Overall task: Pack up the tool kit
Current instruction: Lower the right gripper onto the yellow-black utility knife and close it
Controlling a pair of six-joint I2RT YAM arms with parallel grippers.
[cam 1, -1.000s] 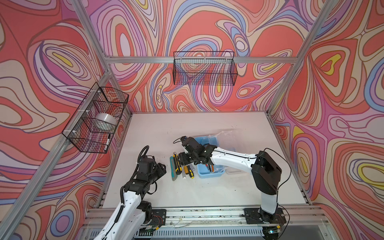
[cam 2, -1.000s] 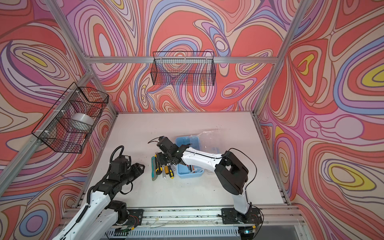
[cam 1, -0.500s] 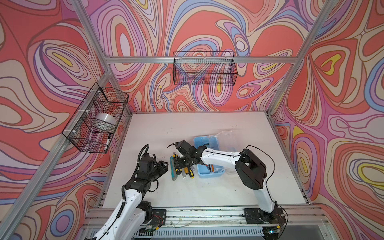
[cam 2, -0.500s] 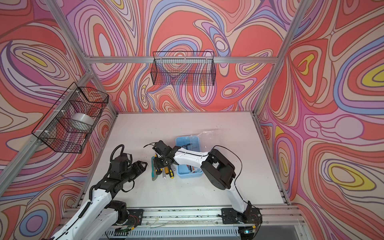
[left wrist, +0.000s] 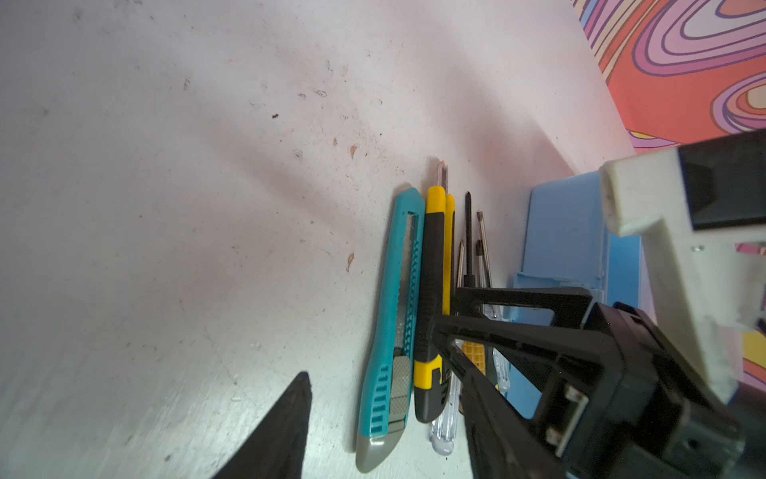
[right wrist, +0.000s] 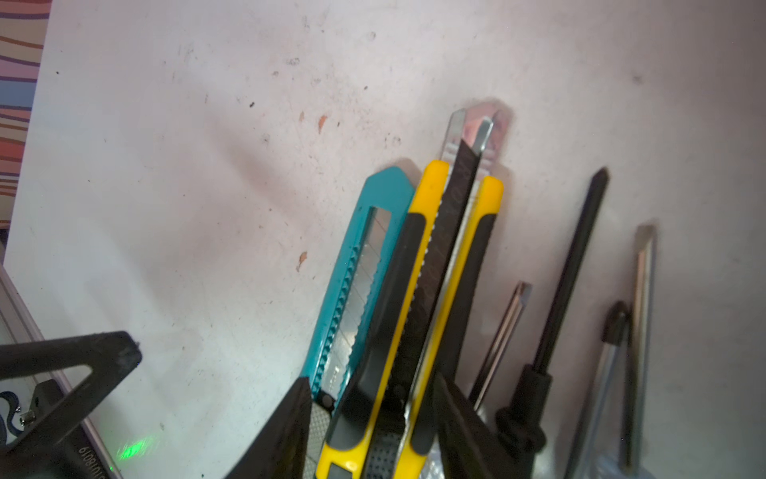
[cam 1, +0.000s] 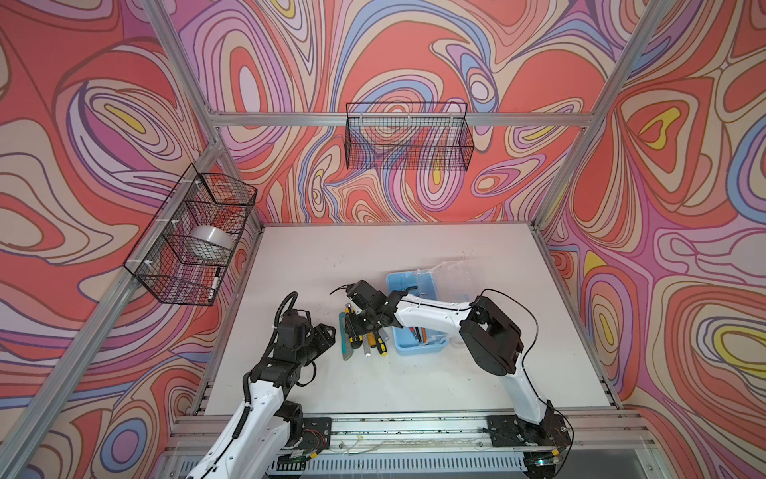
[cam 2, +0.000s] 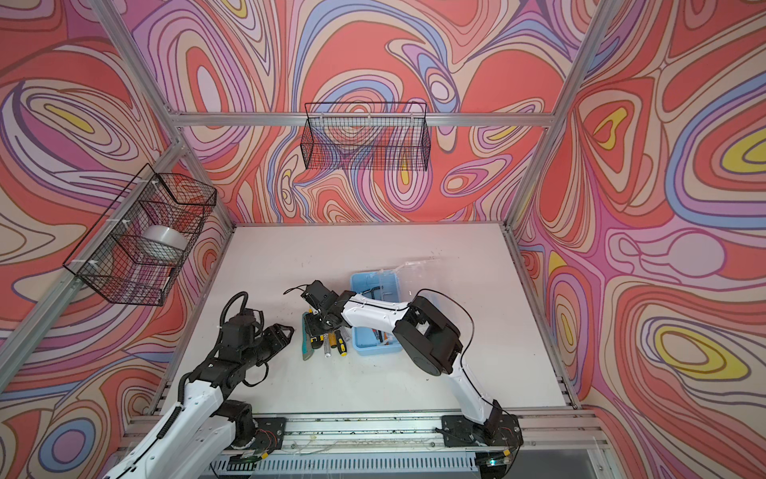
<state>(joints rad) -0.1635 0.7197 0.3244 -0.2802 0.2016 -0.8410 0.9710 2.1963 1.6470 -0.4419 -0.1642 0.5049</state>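
A white tabletop point(cam 1: 373, 257), scuffed and dotted with small orange flecks, fills the lower middle of both top views. Near its centre sits an open light-blue case point(cam 1: 420, 347). Just left of the case lie a teal utility knife point(left wrist: 389, 331), a yellow-and-black utility knife point(left wrist: 431, 290) right against it, and several screwdrivers point(cam 1: 379, 342), all roughly parallel.

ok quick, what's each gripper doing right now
left gripper: open, empty
right gripper: jaws astride the yellow utility knife, grip cannot be told
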